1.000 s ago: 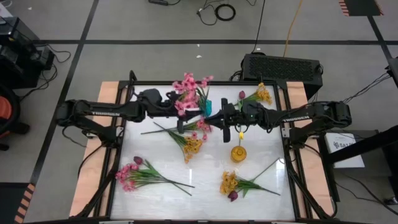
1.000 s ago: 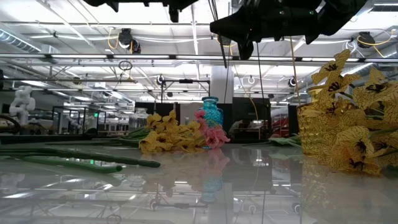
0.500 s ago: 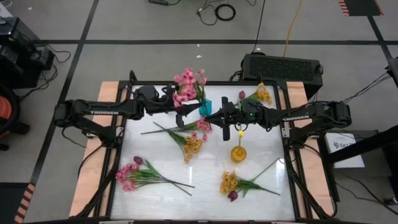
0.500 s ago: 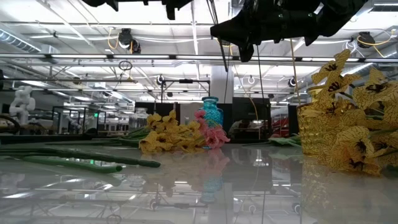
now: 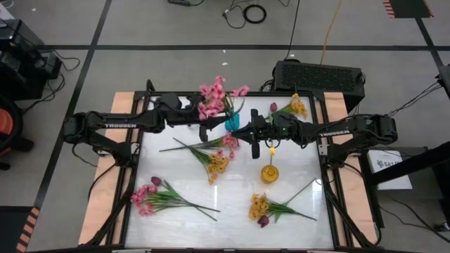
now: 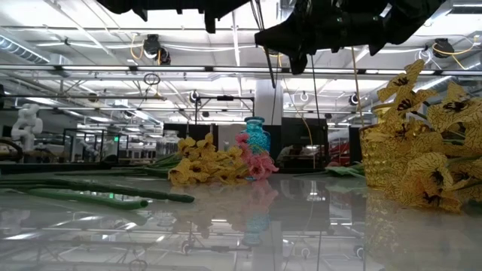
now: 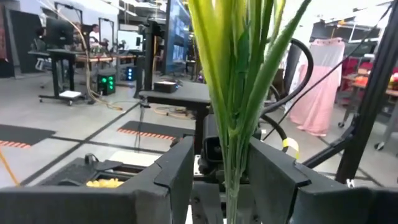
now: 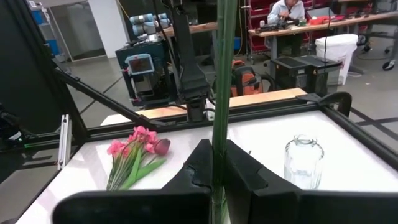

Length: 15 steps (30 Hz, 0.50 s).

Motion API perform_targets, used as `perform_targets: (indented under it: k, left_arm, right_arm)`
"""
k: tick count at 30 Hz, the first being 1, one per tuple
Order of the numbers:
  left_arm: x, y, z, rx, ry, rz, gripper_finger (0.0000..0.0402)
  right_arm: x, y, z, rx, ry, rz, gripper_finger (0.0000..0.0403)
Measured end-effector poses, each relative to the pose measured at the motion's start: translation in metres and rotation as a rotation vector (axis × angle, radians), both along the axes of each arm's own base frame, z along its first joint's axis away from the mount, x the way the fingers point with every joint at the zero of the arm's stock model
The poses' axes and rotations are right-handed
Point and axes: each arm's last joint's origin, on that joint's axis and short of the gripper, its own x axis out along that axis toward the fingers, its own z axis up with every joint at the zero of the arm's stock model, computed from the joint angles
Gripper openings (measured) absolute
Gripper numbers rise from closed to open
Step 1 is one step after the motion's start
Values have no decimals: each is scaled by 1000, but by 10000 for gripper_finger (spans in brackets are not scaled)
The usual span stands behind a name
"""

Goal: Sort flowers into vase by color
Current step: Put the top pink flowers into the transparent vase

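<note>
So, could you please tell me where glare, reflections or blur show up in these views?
Low view: the glossy table mirrors the ceiling lights and the blue vase; the near yellow flowers look soft. Left wrist view: bright backlight behind the green stems.

My two arms are matte black, built of long boxy links joined by rounded housings. The left arm (image 5: 116, 125) and the right arm (image 5: 351, 128) each carry white lettering along the forearm link; I think it is the maker's name, and it reads "TROSSEN". Black cables loop off their outer shoulders. Up close, the left gripper's fingers (image 7: 177, 177) are broad, flat, dark grey slabs with bevelled edges.
</note>
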Motion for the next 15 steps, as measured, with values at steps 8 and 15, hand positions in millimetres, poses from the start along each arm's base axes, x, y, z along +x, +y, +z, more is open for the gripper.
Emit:
perform_targets:
  k: [8, 15]
  left_arm:
    - [4, -14, -2, 4, 9, -37, 146]
    - [4, -17, -1, 21, -3, -26, 187]
  right_arm:
    - [0, 0, 0, -17, 3, -15, 6]
    - [0, 0, 0, -18, 4, -11, 6]
